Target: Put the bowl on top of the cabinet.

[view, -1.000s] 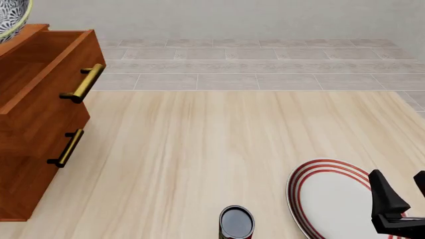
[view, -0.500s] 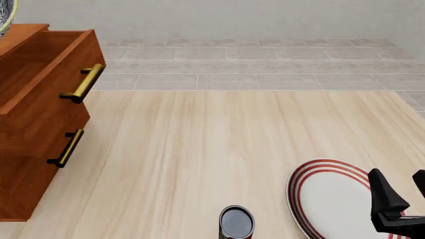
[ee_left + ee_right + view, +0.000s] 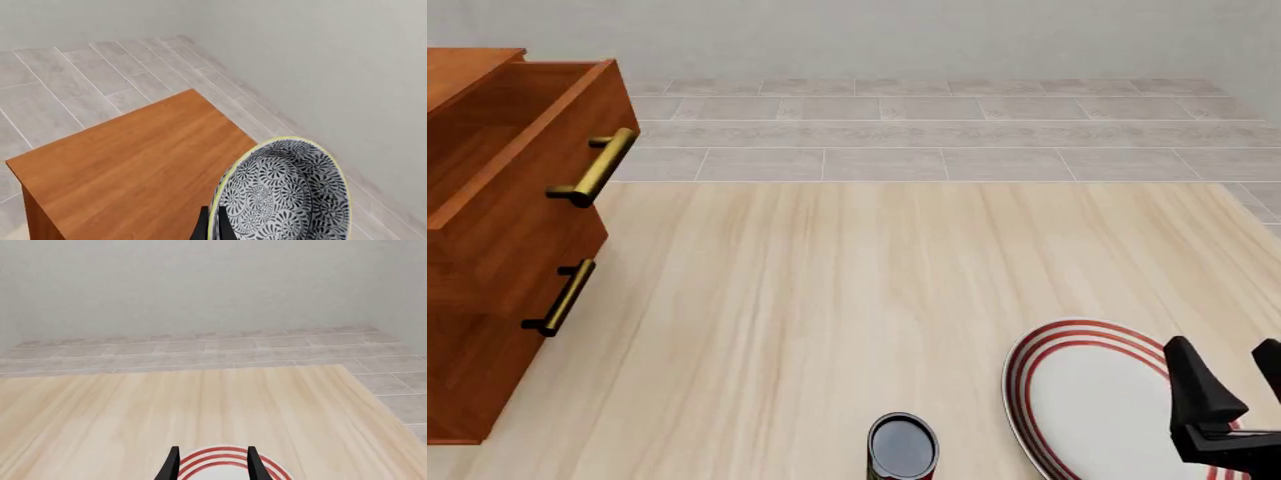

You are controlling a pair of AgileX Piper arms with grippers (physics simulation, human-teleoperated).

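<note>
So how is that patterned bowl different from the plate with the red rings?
The bowl is deep and covered in dense grey-and-white floral swirls with a pale rim; the plate is flat and plain white inside red rings. The bowl is held on edge by the left gripper above the cabinet; the plate lies flat on the table. Both are round.

The cabinet (image 3: 501, 230) stood at the worktop's (image 3: 868, 300) left edge, its drawer fronts facing right. The plate (image 3: 1088, 400) lay on the worktop at the near right, with the can (image 3: 902, 447) just to its left at the near edge. The right gripper (image 3: 1228, 375) hung over the plate's right part. In the left wrist view, the bowl (image 3: 283, 195) sat in the left gripper (image 3: 210, 227) above the cabinet's top, tilted, beside the wall (image 3: 333, 75). Tiled floor (image 3: 961, 130) lay behind the worktop.
</note>
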